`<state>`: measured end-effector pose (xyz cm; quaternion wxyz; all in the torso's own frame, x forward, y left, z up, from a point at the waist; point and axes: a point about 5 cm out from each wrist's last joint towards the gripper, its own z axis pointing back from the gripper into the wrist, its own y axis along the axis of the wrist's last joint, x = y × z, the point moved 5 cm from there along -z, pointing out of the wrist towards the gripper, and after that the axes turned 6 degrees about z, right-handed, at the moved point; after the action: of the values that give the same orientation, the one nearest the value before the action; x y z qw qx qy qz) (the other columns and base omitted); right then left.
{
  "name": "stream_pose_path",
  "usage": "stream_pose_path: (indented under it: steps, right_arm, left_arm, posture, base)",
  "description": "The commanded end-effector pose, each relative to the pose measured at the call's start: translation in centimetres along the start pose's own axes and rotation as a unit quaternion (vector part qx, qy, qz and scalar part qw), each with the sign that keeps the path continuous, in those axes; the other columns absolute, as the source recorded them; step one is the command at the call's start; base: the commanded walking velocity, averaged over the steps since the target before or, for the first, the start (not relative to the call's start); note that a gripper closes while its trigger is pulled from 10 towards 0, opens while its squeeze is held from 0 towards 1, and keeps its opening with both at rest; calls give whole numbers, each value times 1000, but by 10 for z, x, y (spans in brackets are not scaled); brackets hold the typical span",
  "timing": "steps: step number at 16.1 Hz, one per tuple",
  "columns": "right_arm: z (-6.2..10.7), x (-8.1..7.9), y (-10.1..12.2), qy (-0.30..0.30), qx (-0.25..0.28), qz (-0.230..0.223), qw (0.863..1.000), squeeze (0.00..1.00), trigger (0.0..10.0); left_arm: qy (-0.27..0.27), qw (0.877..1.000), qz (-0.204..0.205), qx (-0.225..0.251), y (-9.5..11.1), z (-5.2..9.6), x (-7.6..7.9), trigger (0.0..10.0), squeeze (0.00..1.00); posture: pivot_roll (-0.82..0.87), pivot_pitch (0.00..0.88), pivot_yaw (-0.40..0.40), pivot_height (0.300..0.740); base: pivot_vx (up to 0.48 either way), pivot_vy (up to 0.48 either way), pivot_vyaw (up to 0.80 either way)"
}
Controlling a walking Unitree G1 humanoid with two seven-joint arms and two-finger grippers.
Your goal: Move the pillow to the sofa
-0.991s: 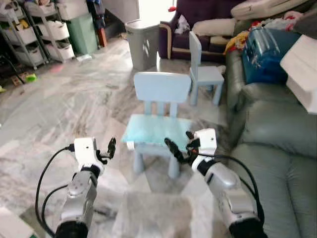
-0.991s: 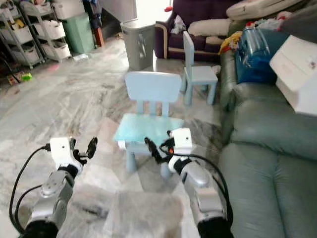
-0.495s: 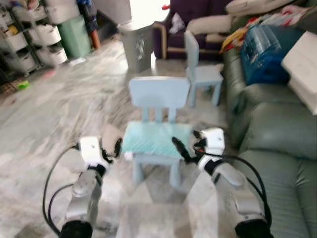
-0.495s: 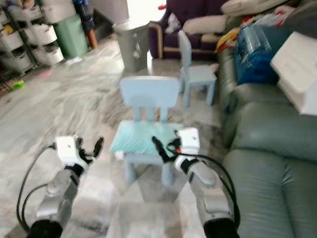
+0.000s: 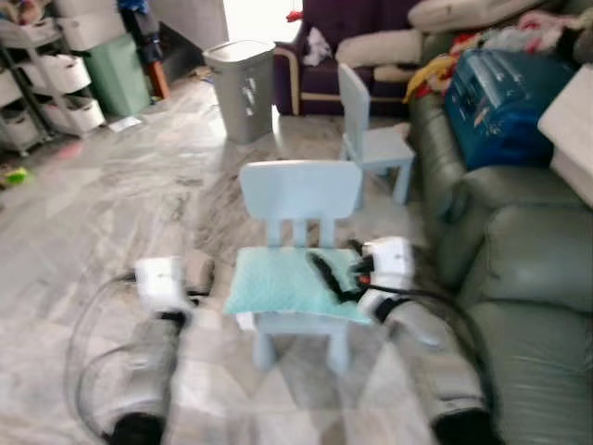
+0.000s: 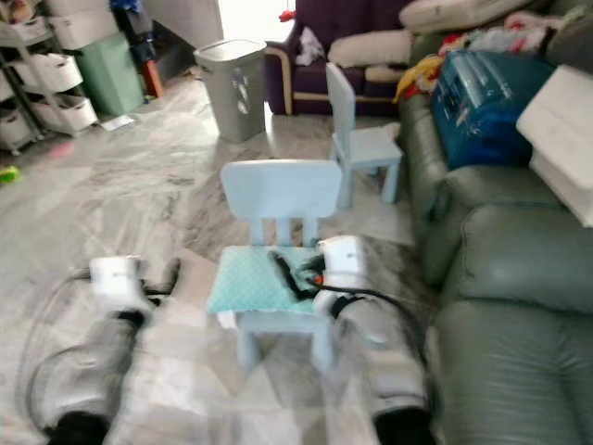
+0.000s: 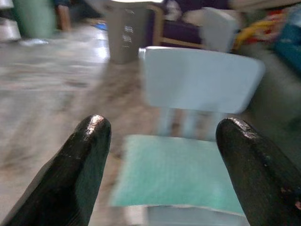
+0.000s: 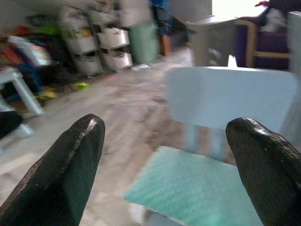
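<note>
I have the teal pillow (image 5: 283, 281) lying flat on the seat of the small pale-blue chair (image 5: 298, 190), which stands just beside the grey-green sofa (image 5: 519, 269) on my right. My right gripper (image 5: 324, 272) is held up in front of the chair, still short of the pillow, with its fingers spread wide and nothing between them. My left gripper (image 7: 160, 141) sits off the chair's left side, also spread and empty, looking across at the pillow.

The head views are smeared, so I think the right fingertips are well above and short of the fabric, not touching it, but I can't be sure.

My worries from here:
- The pillow is thin and flat, so closing on it from above may pinch only the cover, or scrape the seat and miss.
- The chair looks light; pushing down or sideways could shove or tip it towards the sofa.
- With one-sided grip, the pillow may droop and slip out during the swing across.
- The sofa's far end is cluttered by a blue bag (image 5: 505, 93), so I should aim for the bare near cushion.
</note>
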<state>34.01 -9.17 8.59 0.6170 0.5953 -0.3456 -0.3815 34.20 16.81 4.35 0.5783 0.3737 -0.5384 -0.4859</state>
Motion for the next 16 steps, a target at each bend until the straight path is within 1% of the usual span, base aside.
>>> stream_pose_path:
  steps: [1,3,9,10,13,16]
  right_arm:
    - [-7,-8,13,9,23,2,1000,0,10000]
    - [-7,-7,16,5,28,7,1000,0,10000]
    - [-8,-5,19,-4,34,18,999,0,10000]
    - [-8,-4,20,-5,35,19,999,0,10000]
    - [-9,-4,19,-6,34,21,999,0,10000]
    - [-9,-4,19,-6,34,22,999,0,10000]
  left_arm:
    - [16,1000,-13,9,9,1,-14,10000,0]
    - [16,1000,-16,8,9,1,-15,10000,0]
    - [20,999,-37,0,7,-1,-14,10000,0]
    - [24,999,-34,-1,6,-2,-14,10000,0]
    - [36,999,-18,-2,6,-3,-17,10000,0]
    - [41,999,-25,-6,5,-4,-18,10000,0]
  posture:
    - [-103,0,32,740]
    - [-103,0,32,740]
    - [-104,0,34,740]
    - [-104,0,35,740]
    - [-101,0,34,740]
    - [-101,0,34,740]
  base:
    - [398,266,0]
    - [399,266,0]
    - [466,0,0]
    - [461,0,0]
    - [0,0,0]
    - [0,0,0]
